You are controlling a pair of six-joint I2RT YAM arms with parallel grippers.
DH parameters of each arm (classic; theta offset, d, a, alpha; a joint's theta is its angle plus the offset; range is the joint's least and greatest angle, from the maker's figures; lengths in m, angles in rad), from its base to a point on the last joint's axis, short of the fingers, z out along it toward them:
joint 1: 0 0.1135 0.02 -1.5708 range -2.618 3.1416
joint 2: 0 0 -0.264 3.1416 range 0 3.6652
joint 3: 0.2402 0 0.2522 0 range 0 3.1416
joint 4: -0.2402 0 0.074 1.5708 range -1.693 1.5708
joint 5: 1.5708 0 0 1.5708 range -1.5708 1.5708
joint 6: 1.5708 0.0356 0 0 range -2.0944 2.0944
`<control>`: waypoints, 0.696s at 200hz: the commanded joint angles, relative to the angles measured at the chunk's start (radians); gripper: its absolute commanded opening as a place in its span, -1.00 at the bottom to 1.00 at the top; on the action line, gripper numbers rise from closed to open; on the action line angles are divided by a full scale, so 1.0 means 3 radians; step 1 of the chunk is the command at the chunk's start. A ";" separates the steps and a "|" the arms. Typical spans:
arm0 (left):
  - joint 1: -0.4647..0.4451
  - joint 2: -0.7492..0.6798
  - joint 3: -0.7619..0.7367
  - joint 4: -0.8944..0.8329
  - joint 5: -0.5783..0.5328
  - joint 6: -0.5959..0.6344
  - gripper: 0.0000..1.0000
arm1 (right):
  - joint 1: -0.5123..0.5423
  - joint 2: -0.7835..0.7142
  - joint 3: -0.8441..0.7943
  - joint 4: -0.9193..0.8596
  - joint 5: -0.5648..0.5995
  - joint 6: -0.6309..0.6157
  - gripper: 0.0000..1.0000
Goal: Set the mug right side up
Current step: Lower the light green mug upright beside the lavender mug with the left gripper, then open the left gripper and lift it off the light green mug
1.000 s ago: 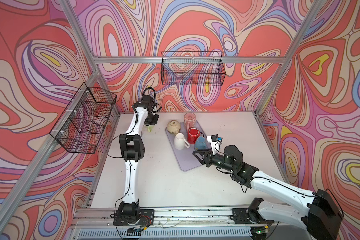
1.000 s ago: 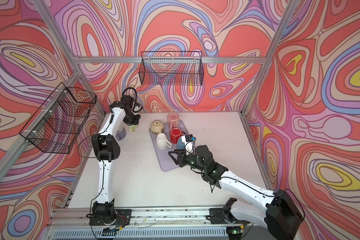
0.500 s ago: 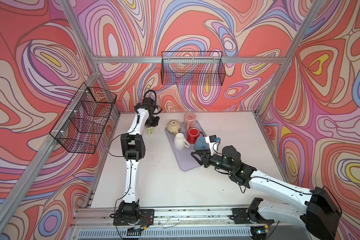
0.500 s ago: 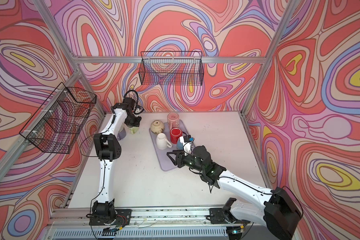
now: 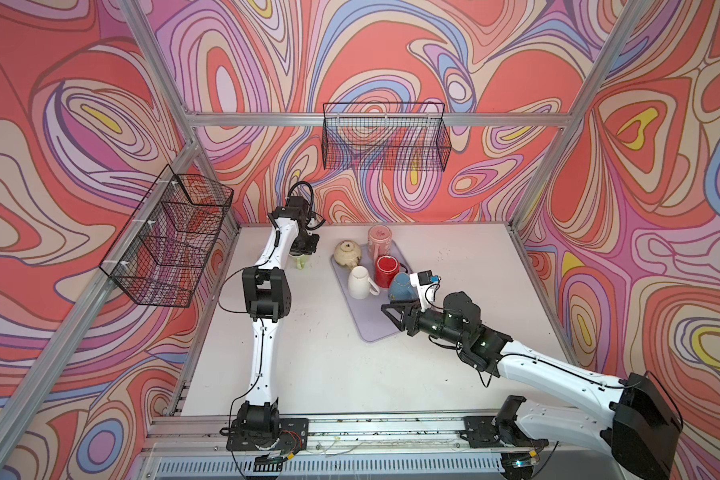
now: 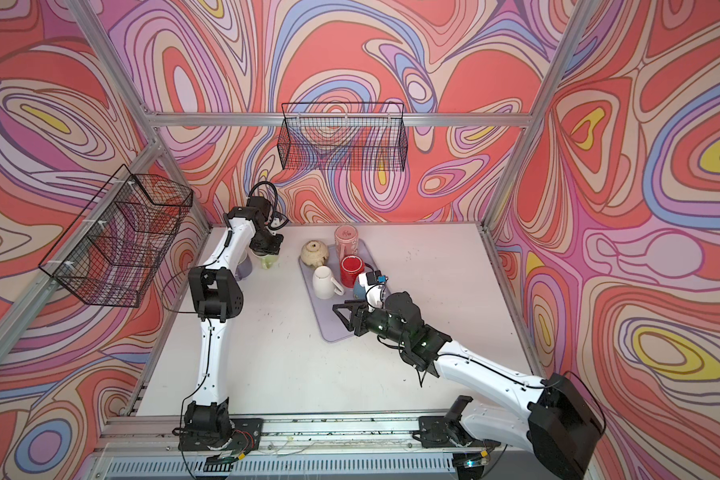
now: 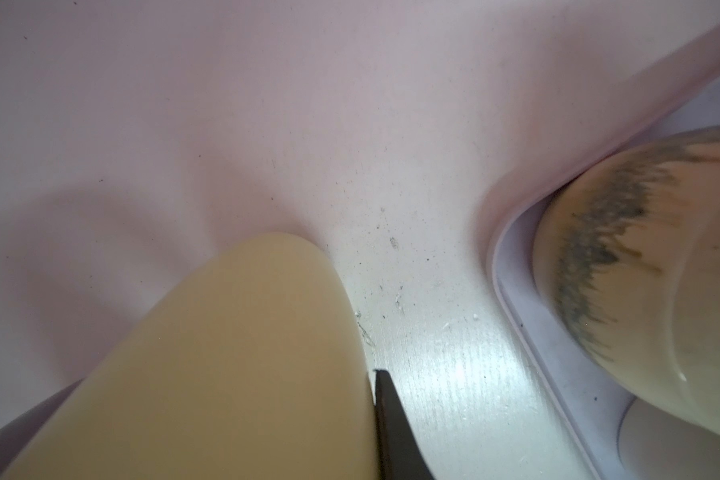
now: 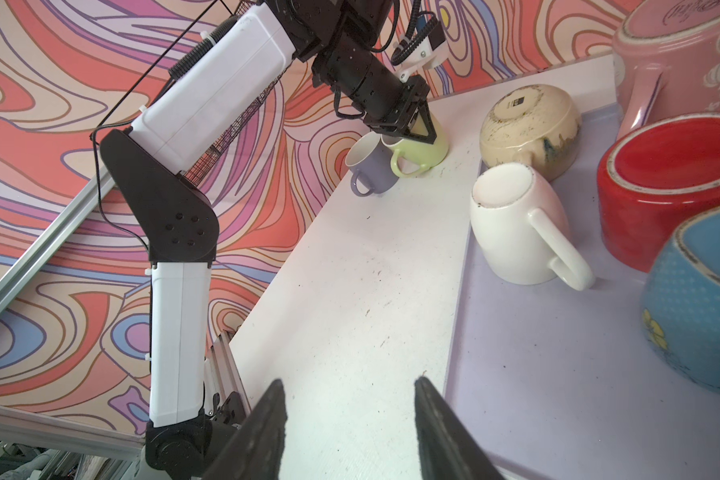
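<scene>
A pale green mug [image 8: 422, 145] is mouth up at the back left of the table, its handle toward the table's front. My left gripper [image 8: 418, 131] reaches down from above and is shut on its rim. In the left wrist view the mug's wall [image 7: 225, 365] fills the near field, with one black finger [image 7: 395, 432] pressed against its outside. In both top views the mug [image 5: 302, 261] [image 6: 268, 261] peeks out under the gripper. My right gripper [image 8: 350, 386] [image 5: 393, 318] hovers open and empty over the front left edge of the lavender mat [image 8: 537, 374].
A purple mug [image 8: 368, 166] stands upright against the green one. Upside down on the mat are a white mug [image 5: 359, 282], a red one [image 5: 387, 270], a blue one [image 5: 400, 286], a pink one [image 5: 379, 241] and a beige one [image 5: 347, 253]. Wire baskets [image 5: 385, 141] hang on the walls.
My right arm has crept slightly to the left over the mat's edge, jaws unchanged. The left gripper stays shut on the green mug, which has come down a little.
</scene>
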 commanded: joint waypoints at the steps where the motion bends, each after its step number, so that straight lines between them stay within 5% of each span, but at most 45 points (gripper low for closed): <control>1: 0.0017 0.0026 0.0111 0.0000 -0.0064 0.0038 -0.88 | 0.0025 0.0006 0.0020 0.0056 0.0050 0.0024 0.02; 78: 0.0016 -0.0013 0.0113 0.0002 -0.0050 0.0042 -0.45 | 0.0021 0.0016 0.0029 0.0050 0.0065 0.0010 0.03; 139: 0.0012 -0.0038 0.0132 -0.0009 -0.0020 0.0036 -0.39 | 0.0023 -0.0004 0.0009 0.0045 0.0059 0.0009 0.02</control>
